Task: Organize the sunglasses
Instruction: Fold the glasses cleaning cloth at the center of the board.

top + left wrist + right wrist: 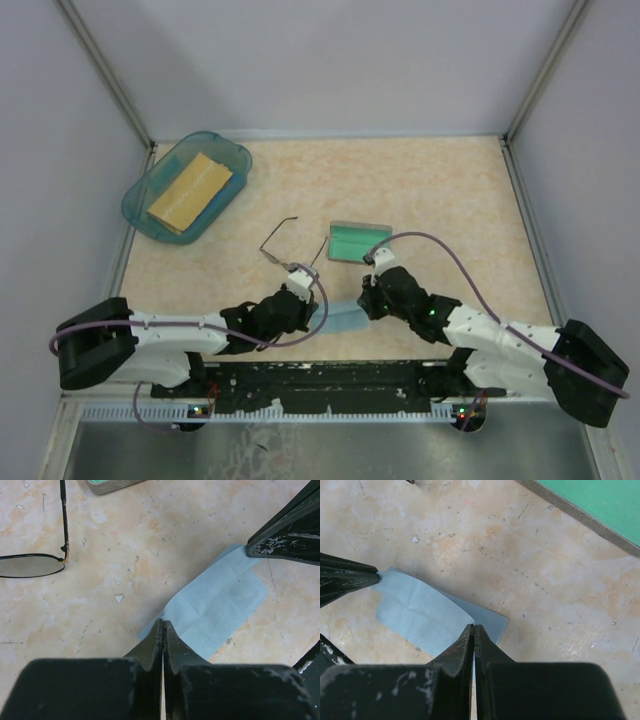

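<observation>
With the left hand (163,622) and right hand (474,627) each pinched shut on neighbouring corners of the light blue square cloth (215,605), an uneven pull could slip a corner free, while the thin dark wire-framed sunglasses (30,566) lie apart on the beige worktop (430,190).

Mottled beige table (430,190) with sunglasses (30,566), open case (358,241), blue cloth (215,605), teal tray (135,200).

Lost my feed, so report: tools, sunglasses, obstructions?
Left tool shut on cloth corner. Right tool shut on neighbouring corner. Sunglasses lie free on table, beside open case. Left tool's camera over part of them.
</observation>
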